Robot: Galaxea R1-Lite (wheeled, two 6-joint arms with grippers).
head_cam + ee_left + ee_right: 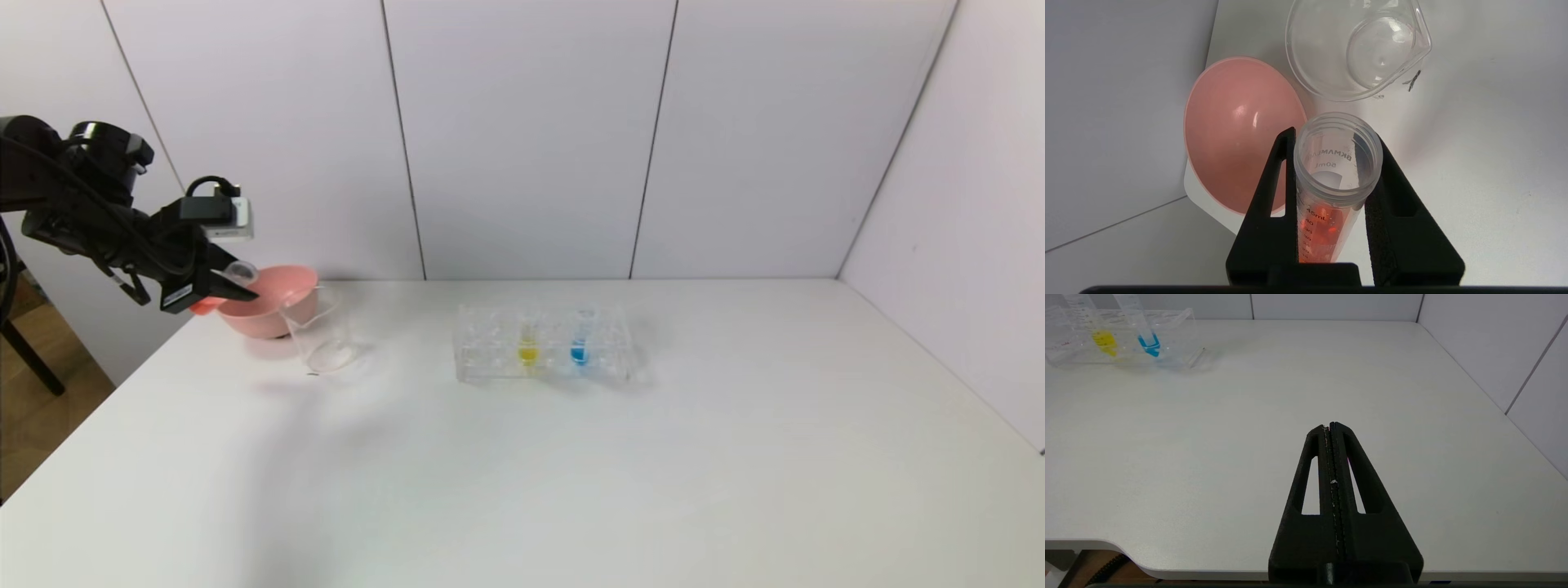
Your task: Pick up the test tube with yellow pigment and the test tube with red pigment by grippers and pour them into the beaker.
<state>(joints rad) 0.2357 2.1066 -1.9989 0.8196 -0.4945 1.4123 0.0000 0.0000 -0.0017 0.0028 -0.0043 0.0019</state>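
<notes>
My left gripper (pixel 233 282) is shut on the test tube with red pigment (pixel 241 272), held in the air at the table's far left. The tube is tilted about halfway, mouth up. Its open mouth points toward the beaker (pixel 322 339) and hangs over the near rim of the pink bowl, left of the beaker. In the left wrist view the gripper (pixel 1334 136) clamps the tube (pixel 1327 220), red liquid still low inside; the beaker (pixel 1359 49) looks empty. The test tube with yellow pigment (pixel 528 347) stands upright in the rack, also in the right wrist view (pixel 1102 335). My right gripper (pixel 1329 425) is shut and empty.
A pink bowl (pixel 273 298) stands just behind and left of the beaker, near the table's left edge; it also shows in the left wrist view (pixel 1237 134). The clear rack (pixel 490 351) at table centre also holds a blue-liquid tube (pixel 580 347). White walls enclose the back and right.
</notes>
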